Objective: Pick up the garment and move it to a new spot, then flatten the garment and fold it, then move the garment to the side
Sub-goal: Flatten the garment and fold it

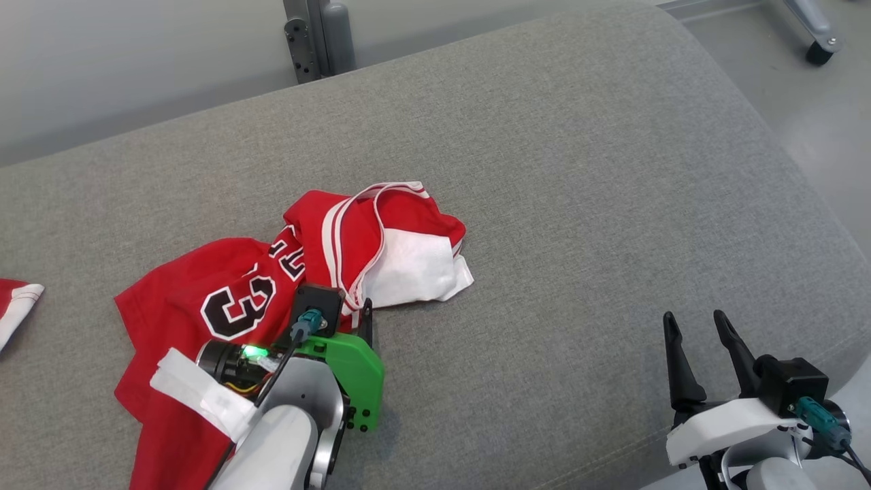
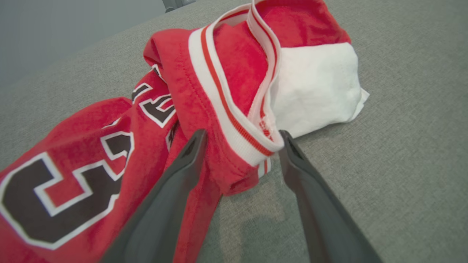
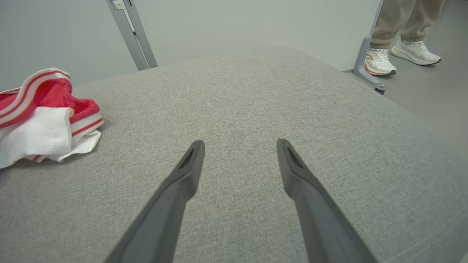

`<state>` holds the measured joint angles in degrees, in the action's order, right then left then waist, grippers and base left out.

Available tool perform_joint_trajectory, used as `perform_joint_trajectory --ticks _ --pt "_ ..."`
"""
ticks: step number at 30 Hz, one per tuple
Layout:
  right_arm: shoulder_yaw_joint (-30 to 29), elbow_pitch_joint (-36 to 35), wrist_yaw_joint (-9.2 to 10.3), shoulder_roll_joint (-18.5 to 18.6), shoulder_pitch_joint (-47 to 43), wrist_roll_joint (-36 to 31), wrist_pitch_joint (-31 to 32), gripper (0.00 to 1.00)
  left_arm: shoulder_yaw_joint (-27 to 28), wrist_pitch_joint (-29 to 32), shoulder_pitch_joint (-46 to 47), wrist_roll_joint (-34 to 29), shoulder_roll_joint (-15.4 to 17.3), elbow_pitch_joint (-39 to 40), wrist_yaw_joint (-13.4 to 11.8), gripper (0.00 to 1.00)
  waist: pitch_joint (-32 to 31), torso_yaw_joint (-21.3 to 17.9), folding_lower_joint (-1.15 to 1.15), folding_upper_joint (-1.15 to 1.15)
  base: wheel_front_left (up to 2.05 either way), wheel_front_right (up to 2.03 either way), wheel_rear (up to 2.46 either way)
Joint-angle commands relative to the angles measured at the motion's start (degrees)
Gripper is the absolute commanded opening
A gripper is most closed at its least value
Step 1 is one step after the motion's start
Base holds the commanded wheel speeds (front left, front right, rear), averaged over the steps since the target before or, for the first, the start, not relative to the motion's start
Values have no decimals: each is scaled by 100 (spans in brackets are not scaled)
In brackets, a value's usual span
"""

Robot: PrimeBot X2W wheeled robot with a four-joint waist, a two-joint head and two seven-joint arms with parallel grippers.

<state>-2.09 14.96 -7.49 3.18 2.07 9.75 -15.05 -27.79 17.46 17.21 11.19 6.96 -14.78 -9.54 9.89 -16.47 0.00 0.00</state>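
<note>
A grey fabric cushion (image 1: pixel 578 170) is stretching under both arms, and the crumpled red basketball jersey (image 1: pixel 224 272) is lying on its centre-left. The left gripper (image 2: pixel 241 135) is standing wide, its fingers straddling the ribbed white-and-red trim (image 2: pixel 226 109). Closing deep on that doubled edge should be giving a secure lift. The right gripper (image 1: pixel 695 316) is hovering wide over bare cushion, holding nothing. A black "3" is showing on the jersey, but the lettering above it is folded and unreadable.

Grey upholstered surface (image 1: pixel 578 170); a person's white sneakers (image 3: pixel 380 61) beyond it; perhaps another red cloth (image 1: pixel 17 306) at left.
</note>
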Motion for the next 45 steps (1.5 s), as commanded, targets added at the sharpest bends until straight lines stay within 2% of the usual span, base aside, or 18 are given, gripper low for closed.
perform_joint_trajectory --ticks 1,8,13,18,23,28,31,38,45 --pt "-6 15 0 0 39 24 -20 100 -13 -67 136 39 -4 -22 63 0 -15 -21 0 0 0 0 0" --pt "-57 31 0 -8 -46 14 -20 100 46 -83 419 280 -30 406 282 0 -91 -23 0 0 0 0 0" --pt "-32 50 0 -16 -81 35 -20 100 122 180 783 232 170 862 338 0 -150 -15 0 0 0 0 0" --pt "33 65 0 -22 -14 59 -20 100 230 638 1326 293 448 958 556 0 -109 -54 0 0 0 0 0" --pt "91 72 0 -23 84 118 -20 100 381 993 2049 413 581 516 759 0 50 -181 0 0 0 0 0" --pt "262 114 0 -25 241 258 -20 100 75 1174 2934 -79 986 -393 1178 0 313 -417 0 0 0 0 0" --pt "312 138 0 -25 289 338 -20 100 -59 1149 3348 -275 1095 -1037 1310 0 472 -563 0 0 0 0 0" --pt "195 172 0 -25 164 361 -20 100 -29 674 3697 -136 723 -1882 1190 0 611 -613 0 0 0 0 0" --pt "115 157 0 -25 194 253 -20 100 -251 328 3672 -38 266 -2058 1316 0 480 -451 0 0 0 0 0"
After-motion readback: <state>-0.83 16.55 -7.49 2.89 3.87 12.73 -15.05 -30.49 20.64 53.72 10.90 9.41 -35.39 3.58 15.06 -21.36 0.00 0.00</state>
